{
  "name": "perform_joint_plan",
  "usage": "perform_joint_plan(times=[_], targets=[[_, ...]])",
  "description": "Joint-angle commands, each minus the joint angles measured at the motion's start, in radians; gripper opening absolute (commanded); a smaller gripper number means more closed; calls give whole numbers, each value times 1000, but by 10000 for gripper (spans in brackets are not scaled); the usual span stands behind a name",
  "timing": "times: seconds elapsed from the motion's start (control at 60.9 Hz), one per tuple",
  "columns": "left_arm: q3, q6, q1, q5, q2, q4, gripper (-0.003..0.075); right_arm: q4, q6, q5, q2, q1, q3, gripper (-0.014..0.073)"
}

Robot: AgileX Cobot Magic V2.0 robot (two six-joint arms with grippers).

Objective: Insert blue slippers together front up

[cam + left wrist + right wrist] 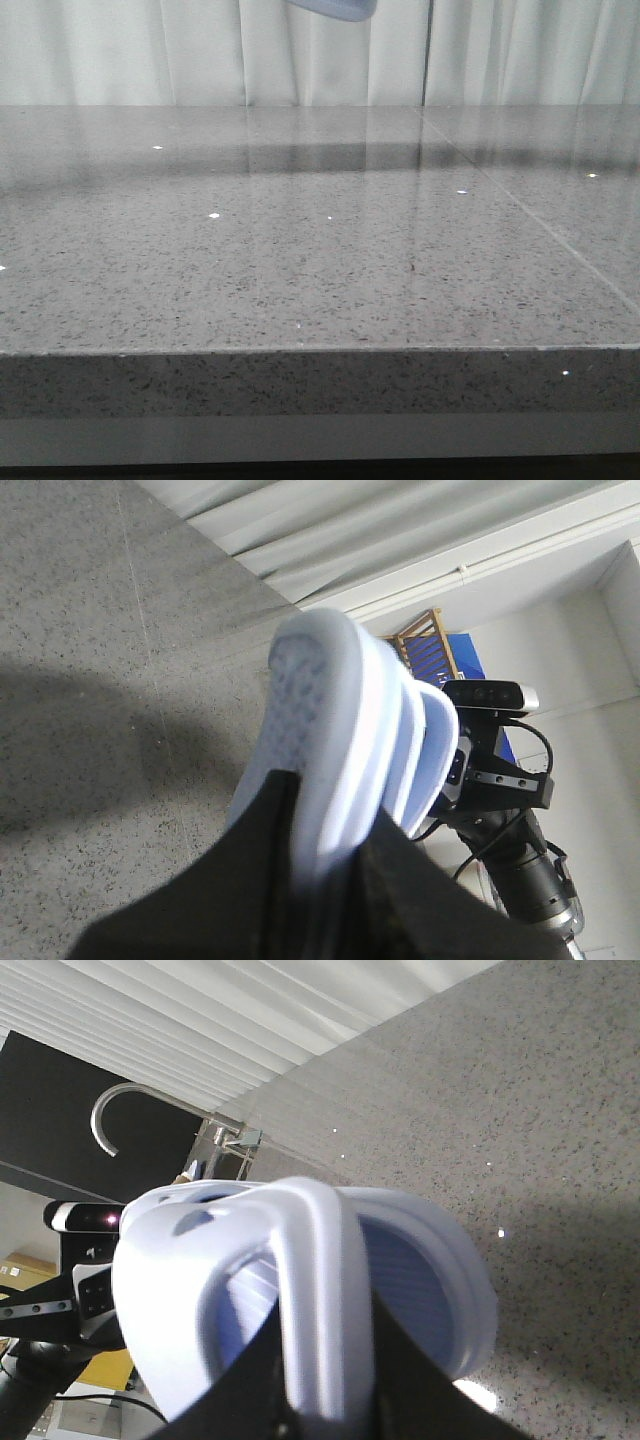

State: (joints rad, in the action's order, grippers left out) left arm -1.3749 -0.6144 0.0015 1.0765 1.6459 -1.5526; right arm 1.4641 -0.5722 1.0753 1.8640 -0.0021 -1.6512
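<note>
Pale blue foam fills both wrist views: the blue slippers (345, 750) are held up in the air, well above the speckled grey counter (300, 260), so only a sliver of them shows at the top edge of the front view. The left pincer (325, 880) is clamped on the edge of a sole, its dark fingers (255, 870) on either side of the foam, with the patterned underside turned towards its camera. Beyond that sole, further layers of blue suggest the second slipper pressed against the first. The right pincer (330, 1380) grips the wide strap of a slipper, the ribbed footbed lying just past its fingers. Judging by this, each arm holds one slipper off the counter so the two can be slid into one another freely; they already look partly nested.
</note>
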Motion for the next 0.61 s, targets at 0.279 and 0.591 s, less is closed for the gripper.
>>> perform_joint_plan(times=[0.279,0.591], targets=[[-27,14,-45,213,-48,-145,-19,150,-7,208,-50,64,-30,-33],[-27,5,-41,199,-42,-51,-19,84,18,216,-51,25,-30,236]])
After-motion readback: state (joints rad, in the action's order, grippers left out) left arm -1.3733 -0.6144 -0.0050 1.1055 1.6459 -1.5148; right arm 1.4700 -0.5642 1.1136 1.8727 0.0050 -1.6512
